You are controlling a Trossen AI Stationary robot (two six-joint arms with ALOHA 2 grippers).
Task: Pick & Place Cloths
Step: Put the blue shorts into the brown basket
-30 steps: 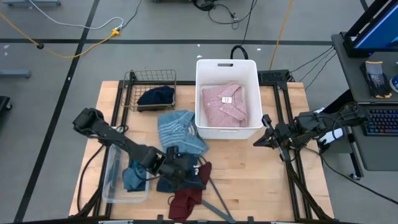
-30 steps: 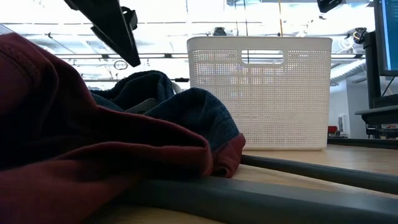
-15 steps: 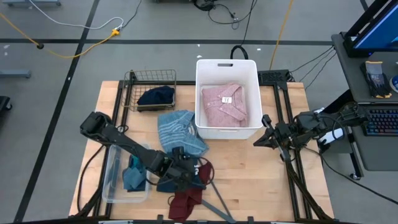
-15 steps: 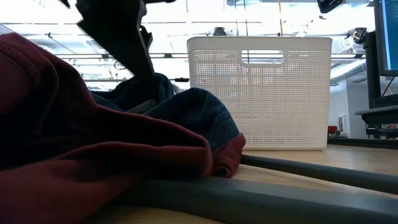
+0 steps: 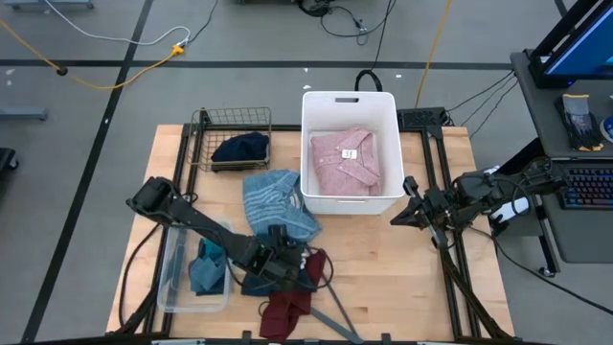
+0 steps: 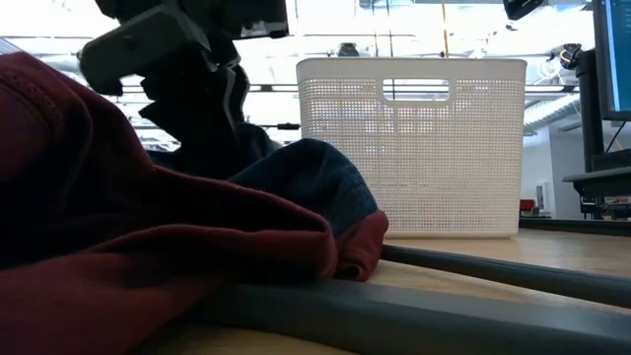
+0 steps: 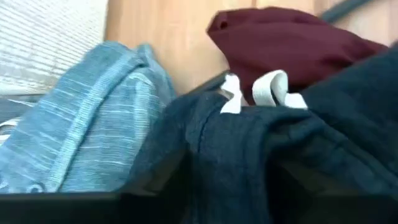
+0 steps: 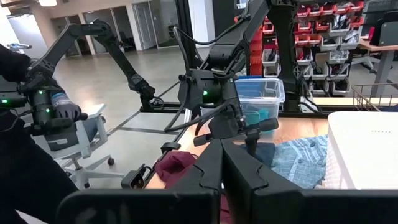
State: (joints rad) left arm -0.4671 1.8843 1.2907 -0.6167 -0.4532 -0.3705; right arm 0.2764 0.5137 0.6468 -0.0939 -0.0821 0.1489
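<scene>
Left gripper [image 5: 287,267] is down on the navy top [image 5: 305,273]; jaws are partly open; whether they are moving cannot be told. Right gripper [image 5: 397,217] waits, jaws together. Pink shirt [image 5: 346,161] already in white bin [image 5: 350,100]; striped shirt [image 5: 278,199] and maroon garment [image 5: 289,309] beside the jaws remain

Left arm [image 5: 196,225]: matte black, slim tubular links, bulkier rounded joint housings; black cable loops beside base. Left end effector [image 5: 287,265]: black, blocky; in low view, wrist block [image 6: 168,35] shows grey-lit face, dark body below. Right arm [image 5: 498,192]: black, chunky segments, white patch near wrist, thin black cables trailing. Right end effector [image 8: 221,171]: two dark angular fingers [image 8: 202,174], flat bevelled faces, meeting along narrow seam.
</scene>
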